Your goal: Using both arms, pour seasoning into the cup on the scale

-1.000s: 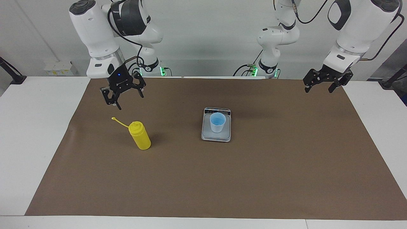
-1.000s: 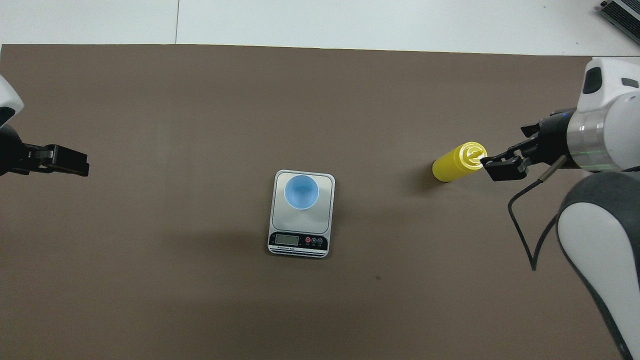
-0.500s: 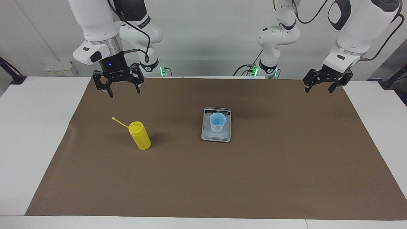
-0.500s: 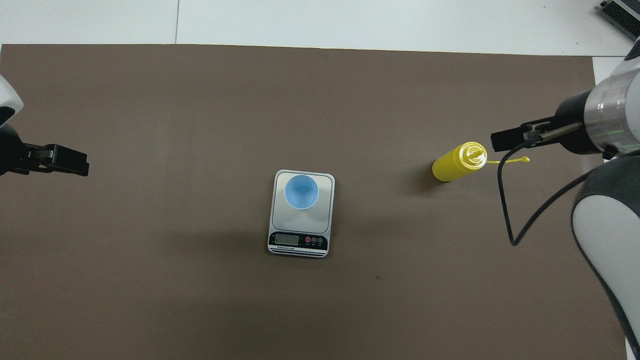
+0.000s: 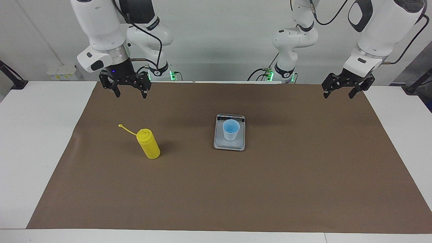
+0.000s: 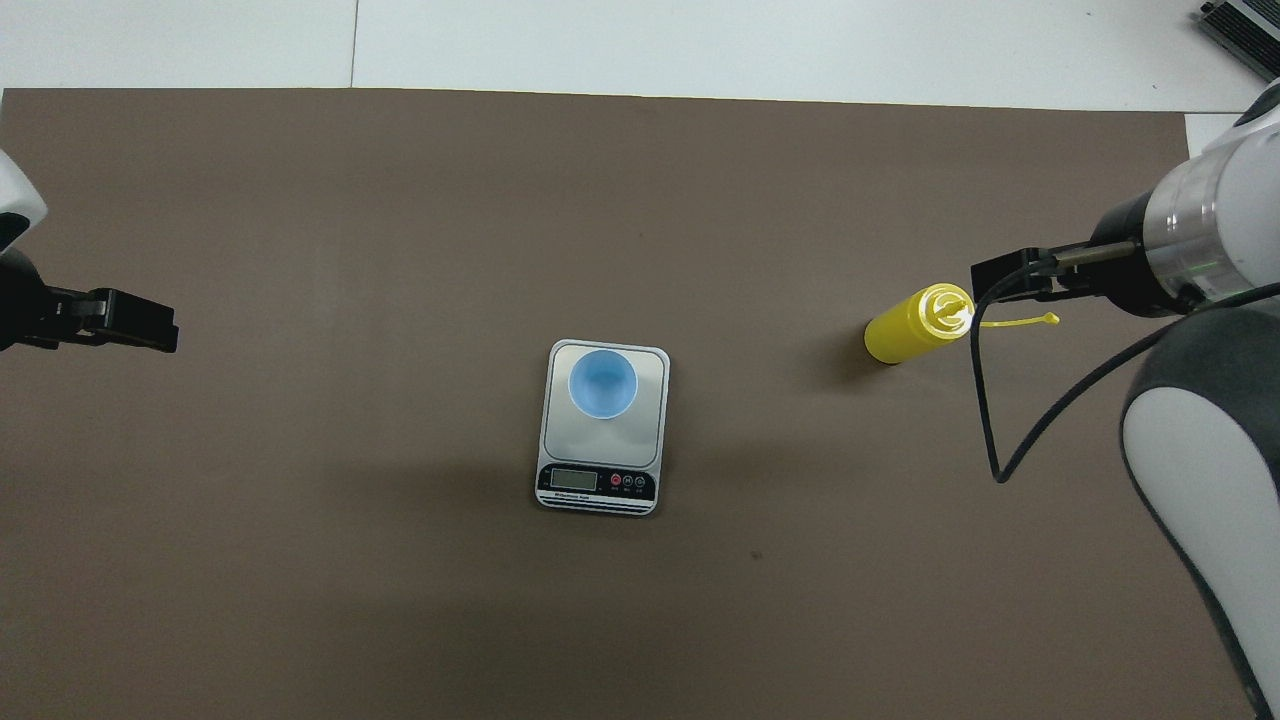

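Note:
The seasoning, a yellow squeeze bottle point(image 5: 148, 145) point(image 6: 908, 330), stands upright on the mat toward the right arm's end, its cap strap point(image 5: 127, 129) point(image 6: 1022, 321) sticking out sideways. The pale blue cup point(image 5: 231, 129) point(image 6: 603, 382) stands on the silver scale point(image 5: 218, 144) point(image 6: 652, 440) at mid-table. My right gripper point(image 5: 131, 95) point(image 6: 1005, 277) hangs open and empty, high over the mat near the bottle, clear of it. My left gripper point(image 5: 338, 95) point(image 6: 140, 327) waits open and empty over the middle of the mat's side at the left arm's end.
A brown mat point(image 5: 270, 189) covers most of the white table point(image 5: 37, 135). The right arm's black cable point(image 6: 985, 400) loops down beside the bottle in the overhead view. The scale's display strip point(image 6: 574, 479) faces the robots.
My right gripper has risen a little from well above the bottle's strap and shifted slightly outward, turning to point straight down. Bottle, cup, scale and left arm have not moved.

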`<action>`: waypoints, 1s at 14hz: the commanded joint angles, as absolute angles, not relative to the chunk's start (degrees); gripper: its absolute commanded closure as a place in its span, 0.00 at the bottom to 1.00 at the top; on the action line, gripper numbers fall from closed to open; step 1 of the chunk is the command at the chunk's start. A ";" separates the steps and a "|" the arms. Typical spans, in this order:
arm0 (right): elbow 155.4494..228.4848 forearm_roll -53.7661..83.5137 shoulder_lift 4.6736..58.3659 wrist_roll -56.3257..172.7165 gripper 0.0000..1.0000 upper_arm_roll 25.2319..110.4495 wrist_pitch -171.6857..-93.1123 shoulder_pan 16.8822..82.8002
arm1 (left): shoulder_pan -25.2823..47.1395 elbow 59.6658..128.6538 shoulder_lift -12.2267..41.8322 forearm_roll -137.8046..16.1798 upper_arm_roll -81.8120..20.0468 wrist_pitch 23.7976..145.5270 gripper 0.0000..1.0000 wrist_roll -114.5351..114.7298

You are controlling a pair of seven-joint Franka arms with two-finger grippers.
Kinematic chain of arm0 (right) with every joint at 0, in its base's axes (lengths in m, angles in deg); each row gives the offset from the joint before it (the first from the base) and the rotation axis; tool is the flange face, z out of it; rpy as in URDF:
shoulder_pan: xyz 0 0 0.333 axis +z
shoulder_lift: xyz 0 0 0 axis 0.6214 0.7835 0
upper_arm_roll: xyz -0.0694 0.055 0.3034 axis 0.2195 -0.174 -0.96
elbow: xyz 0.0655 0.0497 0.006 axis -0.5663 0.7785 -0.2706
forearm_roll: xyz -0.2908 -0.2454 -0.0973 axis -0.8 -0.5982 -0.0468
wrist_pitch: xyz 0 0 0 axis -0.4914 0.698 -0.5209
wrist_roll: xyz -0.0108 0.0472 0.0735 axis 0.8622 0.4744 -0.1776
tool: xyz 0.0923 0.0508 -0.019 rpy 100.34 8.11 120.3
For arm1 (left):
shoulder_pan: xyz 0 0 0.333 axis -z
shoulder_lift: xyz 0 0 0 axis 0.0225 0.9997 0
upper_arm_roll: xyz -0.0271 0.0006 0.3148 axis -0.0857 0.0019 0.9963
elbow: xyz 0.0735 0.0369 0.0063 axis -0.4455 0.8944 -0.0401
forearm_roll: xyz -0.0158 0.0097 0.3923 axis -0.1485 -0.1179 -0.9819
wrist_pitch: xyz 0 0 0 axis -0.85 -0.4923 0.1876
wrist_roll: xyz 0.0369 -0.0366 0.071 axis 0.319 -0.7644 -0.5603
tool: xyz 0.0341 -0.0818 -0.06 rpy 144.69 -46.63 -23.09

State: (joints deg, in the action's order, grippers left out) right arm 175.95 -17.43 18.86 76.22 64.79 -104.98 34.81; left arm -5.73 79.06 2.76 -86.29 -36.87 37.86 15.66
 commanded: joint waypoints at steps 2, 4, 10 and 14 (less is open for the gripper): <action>177.78 -17.39 17.58 77.36 0.00 64.41 -104.80 34.20 | -5.77 80.94 1.14 -86.48 -36.64 38.91 0.00 15.63; 178.47 -17.39 17.32 78.05 0.00 64.41 -104.45 34.20 | -5.77 80.94 1.14 -86.48 -36.64 38.91 0.00 15.63; 181.20 -14.75 15.83 78.41 0.00 64.41 -104.18 33.67 | -5.77 80.94 1.14 -86.48 -36.64 38.83 0.00 15.63; 180.85 -14.75 16.00 77.36 0.00 64.41 -104.89 33.58 | -5.77 80.94 1.14 -86.48 -36.64 38.83 0.00 15.72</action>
State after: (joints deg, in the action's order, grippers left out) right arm 179.31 -16.06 17.42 77.37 64.80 -104.08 34.47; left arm -5.73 79.06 2.76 -86.29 -36.87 37.86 15.66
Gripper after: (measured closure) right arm 0.000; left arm 0.000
